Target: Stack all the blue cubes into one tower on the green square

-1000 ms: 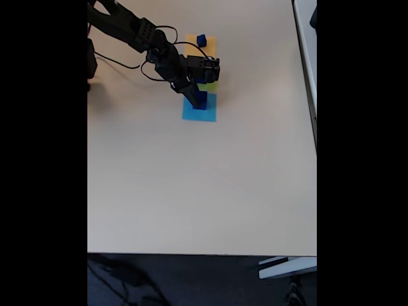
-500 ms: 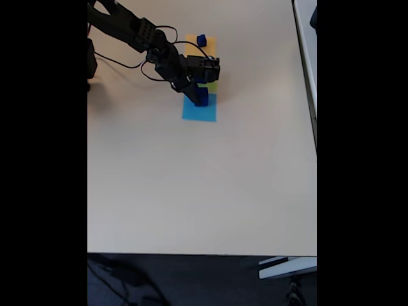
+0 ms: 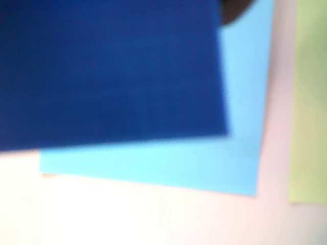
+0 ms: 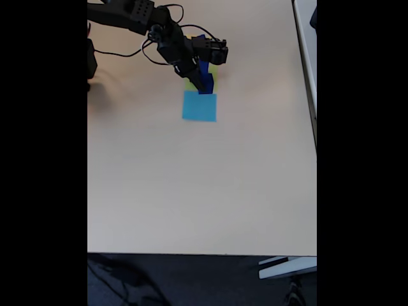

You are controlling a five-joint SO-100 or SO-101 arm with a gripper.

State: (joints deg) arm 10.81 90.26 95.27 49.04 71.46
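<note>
Cube [image 4: 204, 78] lifted off light-blue square [image 4: 199, 106] since a second ago, now clamped in gripper [image 4: 203, 81], carried toward green square [image 3: 308, 102] just beyond. Transfer under way; placement pending.

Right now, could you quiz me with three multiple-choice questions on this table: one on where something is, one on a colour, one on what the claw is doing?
1. Where is the dark blue cube in the fixed view?
A. lying on the light-blue paper
B. lifted in the claw, above the paper squares
C. at the table's near edge

2. What colour is the paper at the right edge of the wrist view?
A. green
B. red
C. black

3. What is the claw doing?
A. hanging open
B. gripping the cube
C. resting on the table

Answers: 1 B, the light-blue paper lies bare; 2 A, a lime-green strip shows; 3 B, the cube sits between its fingers.
</note>
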